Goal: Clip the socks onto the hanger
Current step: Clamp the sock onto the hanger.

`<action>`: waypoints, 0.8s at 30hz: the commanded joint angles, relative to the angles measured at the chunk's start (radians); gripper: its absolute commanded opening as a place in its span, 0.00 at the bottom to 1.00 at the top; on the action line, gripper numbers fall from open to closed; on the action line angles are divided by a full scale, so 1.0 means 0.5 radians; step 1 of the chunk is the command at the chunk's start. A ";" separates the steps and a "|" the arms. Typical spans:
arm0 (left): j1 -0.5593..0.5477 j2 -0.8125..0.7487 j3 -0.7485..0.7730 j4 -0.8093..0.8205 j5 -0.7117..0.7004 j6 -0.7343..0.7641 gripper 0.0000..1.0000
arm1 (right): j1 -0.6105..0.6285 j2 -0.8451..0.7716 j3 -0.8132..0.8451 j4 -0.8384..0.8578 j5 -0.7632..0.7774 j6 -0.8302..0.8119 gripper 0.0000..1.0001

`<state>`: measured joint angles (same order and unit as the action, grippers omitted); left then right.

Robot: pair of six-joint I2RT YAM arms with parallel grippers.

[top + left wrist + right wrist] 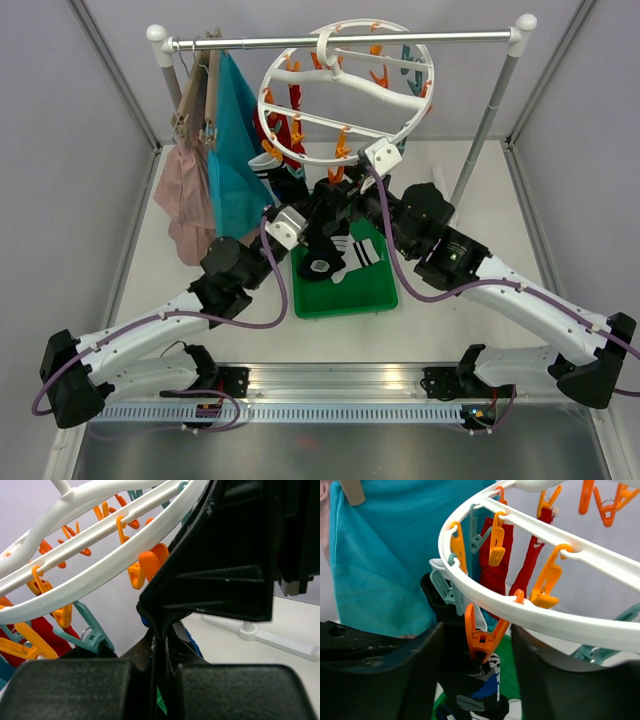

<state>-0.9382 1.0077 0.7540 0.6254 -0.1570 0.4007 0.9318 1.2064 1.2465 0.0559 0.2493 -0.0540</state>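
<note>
The white ring hanger (268,82) hangs from the rail, with red socks (295,105) and a black sock (272,168) clipped on its left side. Both grippers meet under its near rim. In the right wrist view my right gripper (481,680) is open, its fingers (420,670) on either side of an orange clip (485,640). That clip pinches the top of a black sock with blue and white marks (475,685). My left gripper (161,670) is shut on dark sock fabric just below the rim (100,572). The right gripper's black body fills the right of the left wrist view.
A green tray (375,297) holding a white sock with black stripes (355,255) sits below the grippers. A teal cloth (235,150) and a pink garment (190,190) hang at the left of the rail (450,39). The rack's right post (490,120) stands behind the right arm.
</note>
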 commanded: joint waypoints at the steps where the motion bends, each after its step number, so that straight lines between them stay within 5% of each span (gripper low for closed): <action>1: -0.010 -0.030 0.142 -0.026 -0.045 -0.059 0.02 | 0.008 -0.066 0.078 -0.023 0.023 0.059 0.65; 4: -0.007 -0.030 0.182 -0.097 -0.155 -0.074 0.02 | 0.008 -0.081 0.127 -0.114 -0.011 0.126 0.74; 12: -0.007 -0.055 0.357 -0.361 -0.676 -0.111 0.02 | 0.008 -0.234 0.044 -0.363 -0.051 0.353 0.76; 24: 0.189 -0.055 0.627 -0.573 -1.165 -0.074 0.04 | 0.008 -0.253 -0.177 -0.817 0.553 0.669 0.77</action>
<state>-0.8707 0.9989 1.0073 0.3443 -0.6567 0.3695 0.9337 1.0531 1.1889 -0.2577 0.4042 0.1982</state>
